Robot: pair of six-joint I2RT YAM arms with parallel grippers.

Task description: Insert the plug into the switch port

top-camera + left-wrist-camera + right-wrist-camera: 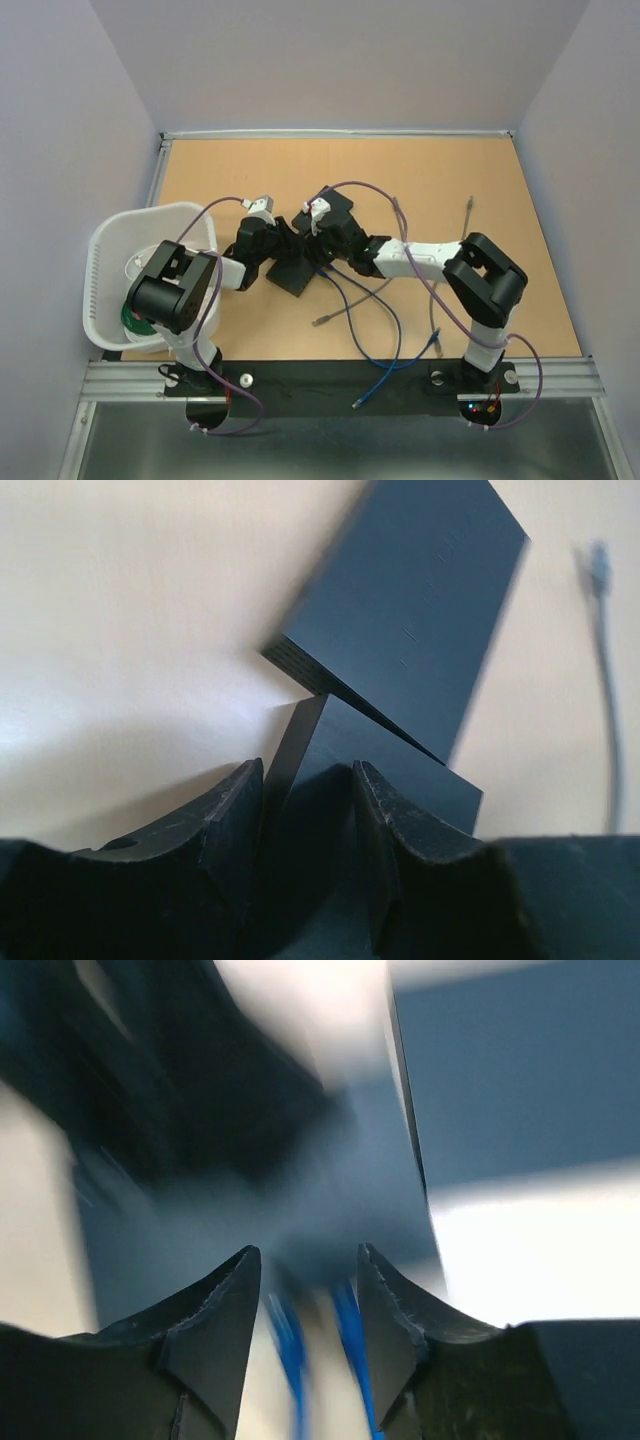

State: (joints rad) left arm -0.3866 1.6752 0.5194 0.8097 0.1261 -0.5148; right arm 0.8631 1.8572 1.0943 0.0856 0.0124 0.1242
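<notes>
The black switch (293, 276) lies flat at the table's middle, between both grippers. My left gripper (281, 247) is over its left edge. In the left wrist view the jaws (308, 780) stand a little apart over the edge of a black plate (400, 770), with a tilted black block (420, 600) beyond. My right gripper (326, 252) is at the switch's right side, jaws a little apart (308, 1260). Two blue cables (350, 1360) run between its fingers without being pinched; this view is blurred. No plug is clearly visible in it.
Blue cables (385, 330) trail from the switch to the near edge. A grey cable (330, 318) lies near them, another (469, 212) at the right. A white basket (110, 262) holding something green stands at the left.
</notes>
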